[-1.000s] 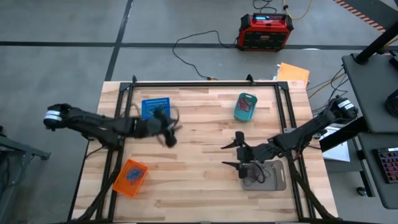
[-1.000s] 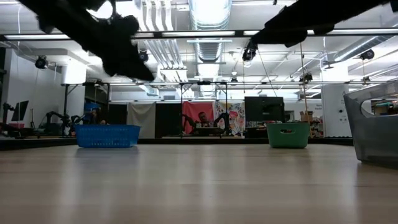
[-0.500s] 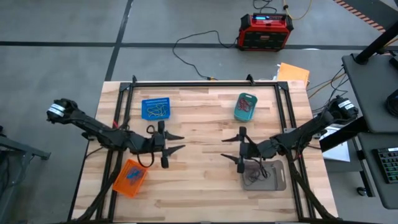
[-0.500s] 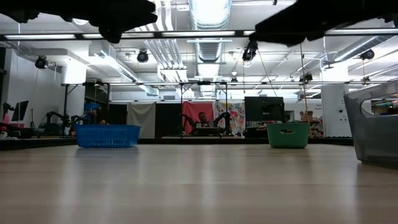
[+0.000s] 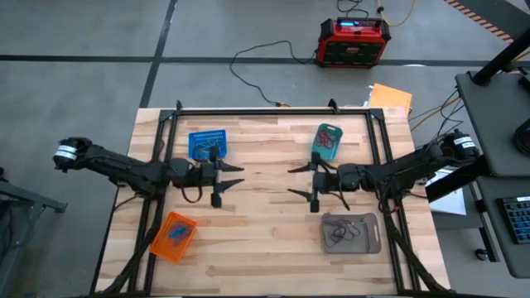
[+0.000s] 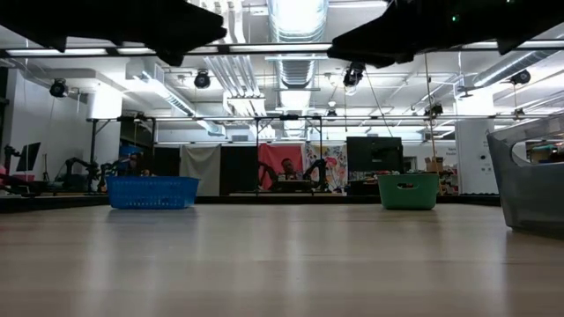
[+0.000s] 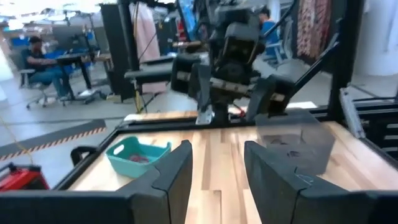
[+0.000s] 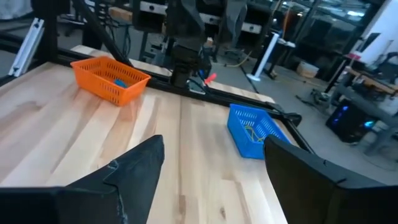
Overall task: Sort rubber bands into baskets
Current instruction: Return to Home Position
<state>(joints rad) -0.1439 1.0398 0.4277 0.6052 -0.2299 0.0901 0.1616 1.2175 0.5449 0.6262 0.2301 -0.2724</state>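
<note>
Rubber bands (image 5: 210,149) lie in the blue basket (image 5: 192,142) well below the level of the open left claw (image 5: 238,175), opposite the open right claw (image 5: 291,181); a careless descent might topple it.

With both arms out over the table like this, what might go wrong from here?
The left gripper and right gripper, both open, point at each other over mid-table; if either advances they may clash. The left gripper is well above the level of the blue basket; a careless descent could knock it and spill its rubber bands.
</note>
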